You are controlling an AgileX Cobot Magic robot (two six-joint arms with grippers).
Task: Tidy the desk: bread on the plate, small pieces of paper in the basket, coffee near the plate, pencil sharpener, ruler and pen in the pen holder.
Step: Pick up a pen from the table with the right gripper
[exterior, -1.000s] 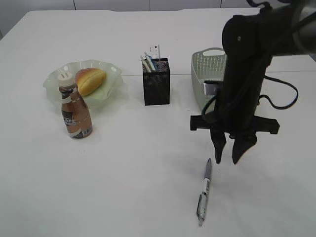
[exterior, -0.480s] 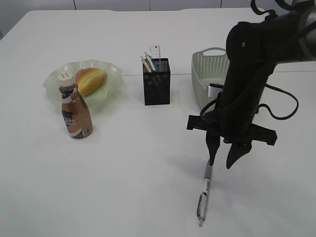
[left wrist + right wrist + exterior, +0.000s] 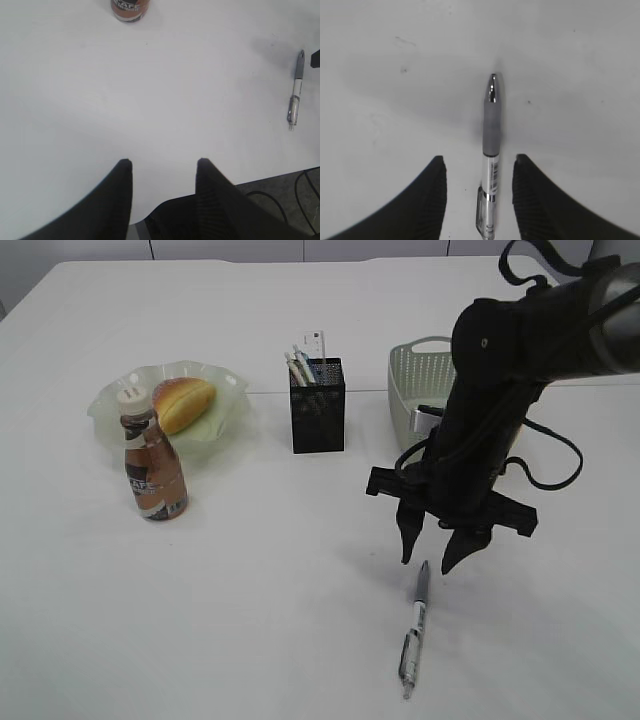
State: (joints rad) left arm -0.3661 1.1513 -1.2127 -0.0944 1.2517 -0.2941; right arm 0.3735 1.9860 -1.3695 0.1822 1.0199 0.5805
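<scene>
While you watch the exterior view, note that the right gripper (image 3: 432, 555) has slid left and slightly back over the last second, from beside the pen (image 3: 414, 630) to above its upper tip, and its jaws have spread a little and stand open, empty. The bread (image 3: 183, 403) already lies on the plate (image 3: 228, 390), the coffee (image 3: 152, 465) stands just in front of that plate, and the pen holder (image 3: 317, 405) has items sticking out of it, with the basket (image 3: 420, 390) behind the arm.

From the left wrist, you see the left gripper (image 3: 162, 167) parted, holding nothing, over bare desk (image 3: 160, 90), well away from the pen.

From the right wrist, the pen (image 3: 492, 150) runs lengthwise between the spread fingers (image 3: 432, 190), untouched. You're lined up; I judge the pen is the main item left.
</scene>
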